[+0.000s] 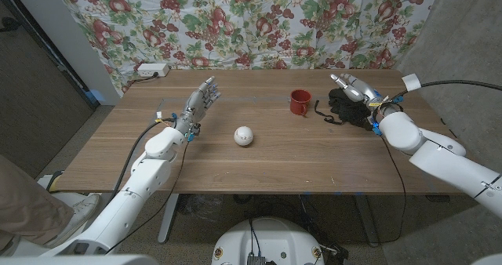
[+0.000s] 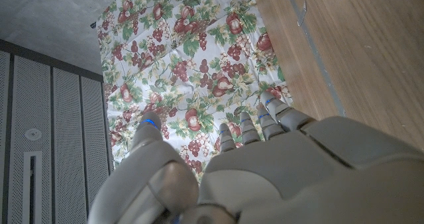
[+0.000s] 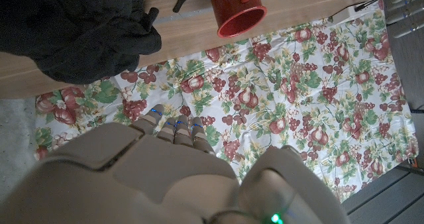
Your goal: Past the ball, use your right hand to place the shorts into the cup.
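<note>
The right hand, fingers apart and holding nothing, hovers over the black shorts just right of the red cup; the white ball lies mid-surface.

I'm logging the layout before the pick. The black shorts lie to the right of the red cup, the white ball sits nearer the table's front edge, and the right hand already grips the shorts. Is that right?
Not quite. The right hand hovers open above the black shorts and does not grip them, as the head view shows. The rest stands: the shorts lie to the right of the red cup, and the white ball sits nearer the front edge.
</note>
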`<state>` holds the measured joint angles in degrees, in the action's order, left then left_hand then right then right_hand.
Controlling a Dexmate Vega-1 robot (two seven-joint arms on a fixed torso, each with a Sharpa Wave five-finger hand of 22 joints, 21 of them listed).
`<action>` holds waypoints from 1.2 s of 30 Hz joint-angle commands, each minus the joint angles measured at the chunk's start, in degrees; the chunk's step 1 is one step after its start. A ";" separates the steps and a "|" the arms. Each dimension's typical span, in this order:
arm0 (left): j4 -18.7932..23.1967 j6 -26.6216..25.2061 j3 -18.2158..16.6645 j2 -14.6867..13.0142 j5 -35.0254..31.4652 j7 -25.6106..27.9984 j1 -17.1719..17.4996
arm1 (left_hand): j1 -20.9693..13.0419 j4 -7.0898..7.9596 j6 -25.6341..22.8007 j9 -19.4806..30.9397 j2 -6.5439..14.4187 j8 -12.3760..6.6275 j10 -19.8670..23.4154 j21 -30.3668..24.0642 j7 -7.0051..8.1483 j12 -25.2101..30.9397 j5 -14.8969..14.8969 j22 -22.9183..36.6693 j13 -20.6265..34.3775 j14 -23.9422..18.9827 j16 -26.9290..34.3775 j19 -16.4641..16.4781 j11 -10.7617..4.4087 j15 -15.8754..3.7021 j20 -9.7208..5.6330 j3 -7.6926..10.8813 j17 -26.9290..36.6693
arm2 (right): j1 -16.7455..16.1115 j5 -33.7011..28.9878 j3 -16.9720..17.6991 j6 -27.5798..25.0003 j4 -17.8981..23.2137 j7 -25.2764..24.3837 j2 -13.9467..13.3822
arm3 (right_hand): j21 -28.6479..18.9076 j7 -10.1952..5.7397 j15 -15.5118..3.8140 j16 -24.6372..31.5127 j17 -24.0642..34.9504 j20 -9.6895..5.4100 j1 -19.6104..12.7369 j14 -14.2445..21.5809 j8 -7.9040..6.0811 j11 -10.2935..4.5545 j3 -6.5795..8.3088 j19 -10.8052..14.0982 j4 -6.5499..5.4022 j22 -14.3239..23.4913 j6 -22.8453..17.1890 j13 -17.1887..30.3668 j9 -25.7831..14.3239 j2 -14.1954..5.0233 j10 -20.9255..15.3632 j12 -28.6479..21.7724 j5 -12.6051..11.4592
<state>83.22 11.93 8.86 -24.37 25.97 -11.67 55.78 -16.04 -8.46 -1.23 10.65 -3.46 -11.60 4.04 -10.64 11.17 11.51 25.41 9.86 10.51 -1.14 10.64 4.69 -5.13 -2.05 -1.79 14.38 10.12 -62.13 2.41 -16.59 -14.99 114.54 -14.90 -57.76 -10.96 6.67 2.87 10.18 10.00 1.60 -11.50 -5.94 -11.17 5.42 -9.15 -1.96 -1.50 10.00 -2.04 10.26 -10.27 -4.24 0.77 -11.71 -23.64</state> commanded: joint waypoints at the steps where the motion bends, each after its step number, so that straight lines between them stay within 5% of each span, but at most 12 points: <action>1: 0.94 -0.49 0.03 -0.95 -0.97 0.44 0.72 | -0.60 -0.06 -0.29 0.20 -0.09 -0.40 0.17 -0.33 0.21 0.23 -0.08 0.16 0.29 0.34 -0.04 -0.03 -0.02 -3.06 -2.46 0.59 0.19 | 1.86 -3.97 -1.21 -3.48 1.16 1.89 -1.50 | 0.18 -0.11 -0.16 0.17 0.24 0.10 -0.46 -0.65 0.00 0.43 -0.12 -0.71 0.40 0.14 0.23 0.28 -0.30 0.03 0.27 -0.01 -0.19; 17: 0.47 -0.39 0.65 -1.76 -2.05 1.16 0.44 | -0.84 -0.06 -0.33 0.19 -0.06 -0.28 0.18 -0.33 0.32 0.19 -0.24 0.16 0.29 0.39 0.00 -0.07 -0.10 -3.03 -2.35 0.67 0.19 | 6.60 -13.45 -5.99 -14.08 4.14 5.21 -2.66 | 0.43 -0.18 -0.17 -0.13 0.25 0.18 -0.49 -1.95 0.17 0.50 -0.39 -1.96 0.57 0.13 0.65 0.29 -0.31 0.35 1.28 0.26 -0.31; 20: -0.09 0.35 0.68 -1.56 -1.97 1.01 0.44 | -0.88 -0.06 -0.31 0.19 -0.06 -0.24 0.27 -0.33 0.39 0.23 -0.27 0.16 0.29 0.38 0.01 -0.08 0.02 -3.04 -2.26 0.68 0.19 | 7.66 -16.39 -7.57 -16.91 4.89 5.79 -2.63 | -0.30 -0.54 0.87 0.26 0.22 1.74 -0.78 -1.19 0.11 0.62 -0.64 -0.16 0.88 0.09 0.66 0.29 -0.33 0.78 1.29 0.13 -0.50; 36: 0.21 1.23 0.92 -1.25 -1.93 2.00 1.37 | -0.99 0.00 -0.43 0.19 -0.16 -0.15 0.22 -0.35 0.38 0.17 -0.45 0.16 0.29 0.37 0.06 -0.10 -0.03 -2.98 -2.13 0.66 0.19 | 8.27 -19.71 -7.75 -18.95 4.03 7.54 -2.86 | 0.14 0.12 1.48 -0.19 0.15 2.23 -4.27 -2.65 0.43 1.13 -0.30 -0.83 3.12 0.01 3.33 0.32 -0.38 1.57 3.63 0.67 -2.05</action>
<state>83.27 12.64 9.59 -25.78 24.03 -10.29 56.47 -16.72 -8.37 -1.53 10.67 -3.69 -11.60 4.03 -10.64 11.48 11.51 25.19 9.87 10.51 -1.16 10.64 4.70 -5.12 -2.05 -1.79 14.94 10.14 -54.61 -14.03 -23.84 -31.51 118.96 -8.55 -60.29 -10.86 6.65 4.42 10.17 10.00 3.71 -14.88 -7.90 -10.77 6.35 -9.39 -2.55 1.27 9.84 0.89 10.26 -10.56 -2.66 3.74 -11.20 -25.26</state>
